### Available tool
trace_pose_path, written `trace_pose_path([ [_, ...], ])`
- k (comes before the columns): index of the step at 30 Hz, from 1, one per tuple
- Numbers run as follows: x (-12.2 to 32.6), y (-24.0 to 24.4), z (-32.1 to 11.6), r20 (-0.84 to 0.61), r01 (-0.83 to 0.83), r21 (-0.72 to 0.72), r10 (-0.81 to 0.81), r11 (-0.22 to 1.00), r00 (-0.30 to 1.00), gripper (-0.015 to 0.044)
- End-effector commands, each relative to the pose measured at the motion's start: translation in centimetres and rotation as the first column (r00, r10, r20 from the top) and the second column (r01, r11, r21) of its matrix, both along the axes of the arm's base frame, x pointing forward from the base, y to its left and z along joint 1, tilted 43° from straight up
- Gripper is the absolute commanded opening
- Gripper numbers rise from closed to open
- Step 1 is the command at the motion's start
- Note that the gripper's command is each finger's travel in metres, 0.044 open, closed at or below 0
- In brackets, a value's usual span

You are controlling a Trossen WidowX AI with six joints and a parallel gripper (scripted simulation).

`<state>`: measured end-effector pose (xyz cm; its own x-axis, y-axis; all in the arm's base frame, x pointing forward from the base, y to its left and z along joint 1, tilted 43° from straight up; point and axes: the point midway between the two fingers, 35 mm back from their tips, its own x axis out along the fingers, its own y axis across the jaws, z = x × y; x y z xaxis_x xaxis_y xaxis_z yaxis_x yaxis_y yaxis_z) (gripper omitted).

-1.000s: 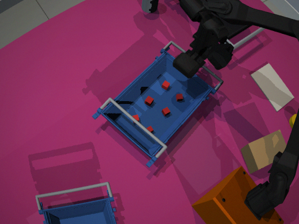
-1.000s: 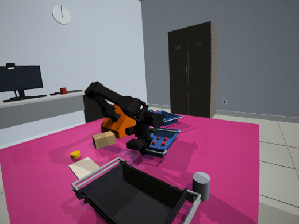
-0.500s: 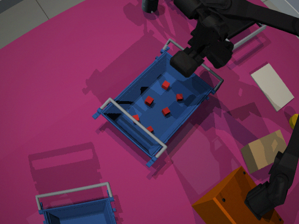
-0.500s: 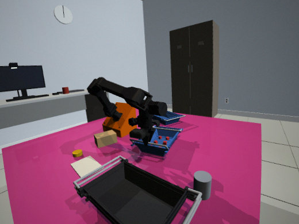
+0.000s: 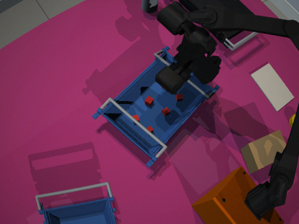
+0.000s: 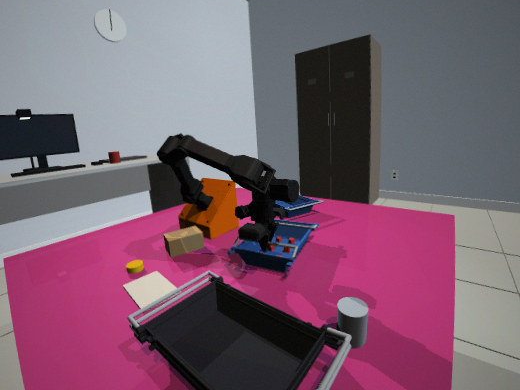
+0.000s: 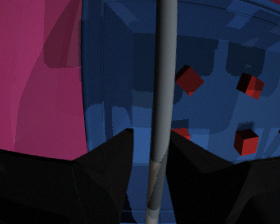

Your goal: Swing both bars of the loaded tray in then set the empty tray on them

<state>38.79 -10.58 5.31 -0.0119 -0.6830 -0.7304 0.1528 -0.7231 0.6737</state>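
Note:
The blue loaded tray [image 5: 135, 81] [image 6: 265, 260] [image 7: 95, 75] stands mid-table with several red blocks [image 5: 149, 100] [image 7: 246, 142] on its floor. Its left-end bar [image 5: 138, 123] lies inward across the top. Its other bar [image 5: 198, 88] [image 7: 166, 60] is over the tray's inside, near the opposite end. My gripper [image 5: 187, 76] [image 6: 265, 244] [image 7: 148, 136] is part open over that end, its fingers on either side of this bar with gaps; the contact is not clear. The empty blue tray [image 5: 77, 207] [image 6: 300, 213] stands apart, its visible bar [image 5: 73, 189] swung outward.
A black tray [image 5: 221, 5] [image 6: 270, 309] with grey bars, a grey cylinder [image 5: 150, 2] [image 6: 352, 324], a pale flat pad [image 5: 272, 87] [image 6: 150, 289], a wooden block [image 5: 261, 151] [image 6: 184, 241], a yellow disc [image 6: 135, 266] and an orange wedge [image 5: 230, 186] [image 6: 222, 209] stand around.

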Motion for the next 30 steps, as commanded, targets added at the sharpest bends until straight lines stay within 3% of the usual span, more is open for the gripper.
trace_pose_path([
  [1, -0.1, 0.1, -0.6, -0.001, 0.003, -0.001, -0.003, 1.000, 1.000, 0.0082],
  [11, 0.1, 2.8, 2.9, -0.001, 0.003, 0.000, -0.003, 1.000, 1.000, 0.0082],
  [30, 0.1, 2.6, 2.2, -0.005, -0.003, 0.004, 0.003, 1.000, 1.000, 0.0082],
])
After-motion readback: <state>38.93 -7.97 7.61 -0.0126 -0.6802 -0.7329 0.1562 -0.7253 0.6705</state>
